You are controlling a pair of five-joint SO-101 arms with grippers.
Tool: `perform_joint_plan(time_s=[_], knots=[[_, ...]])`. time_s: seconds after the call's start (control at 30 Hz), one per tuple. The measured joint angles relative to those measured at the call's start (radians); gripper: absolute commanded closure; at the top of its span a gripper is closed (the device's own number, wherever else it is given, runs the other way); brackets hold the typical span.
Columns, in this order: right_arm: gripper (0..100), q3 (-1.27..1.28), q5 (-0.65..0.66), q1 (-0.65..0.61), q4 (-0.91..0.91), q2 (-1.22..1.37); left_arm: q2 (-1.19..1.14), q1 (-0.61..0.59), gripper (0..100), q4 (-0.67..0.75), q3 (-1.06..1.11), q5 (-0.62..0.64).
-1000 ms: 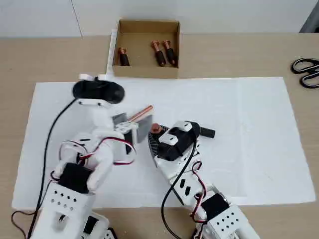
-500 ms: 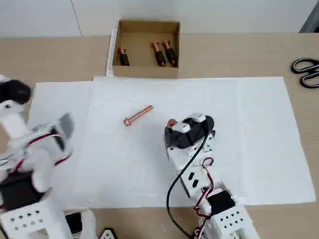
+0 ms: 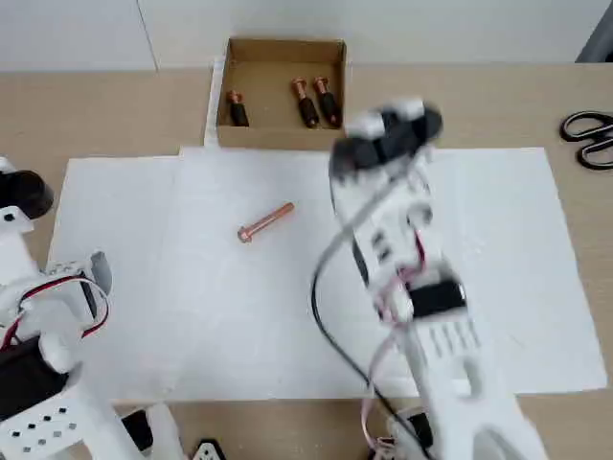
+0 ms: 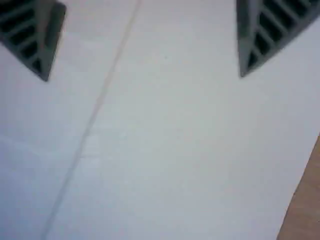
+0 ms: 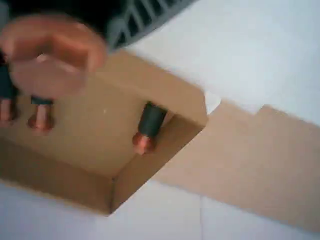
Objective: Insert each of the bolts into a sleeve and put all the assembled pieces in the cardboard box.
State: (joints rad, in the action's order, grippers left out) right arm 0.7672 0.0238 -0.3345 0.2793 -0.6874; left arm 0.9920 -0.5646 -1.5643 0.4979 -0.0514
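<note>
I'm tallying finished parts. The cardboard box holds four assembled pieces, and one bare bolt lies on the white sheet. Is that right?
Not quite. The cardboard box holds three assembled pieces, not four; the high view shows them lying on its floor. The rest stands: one bare bolt lies on the white sheet.

Three assembled pieces [image 3: 306, 103], one cardboard box [image 3: 278, 138], one loose bolt [image 3: 266, 221], one held bolt [image 5: 50, 52] — one pair of scissors [image 3: 589, 136]
</note>
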Motion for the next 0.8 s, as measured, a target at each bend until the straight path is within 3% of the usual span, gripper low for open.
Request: perform_joint_plan(time_s=[0.43,0.63,0.8], knots=[[99.5,-0.922,0.003,0.043,-0.419,1.206,0.0,-0.006,77,-0.037,0.014,-0.005],[99.5,-1.243,0.006,0.038,-0.443,1.544,0.0,-0.006,77,-0.051,0.014,-0.005],[99.4,-1.306,0.006,0.04,-0.445,1.676,0.0,-0.006,77,-0.052,0.014,-0.005]])
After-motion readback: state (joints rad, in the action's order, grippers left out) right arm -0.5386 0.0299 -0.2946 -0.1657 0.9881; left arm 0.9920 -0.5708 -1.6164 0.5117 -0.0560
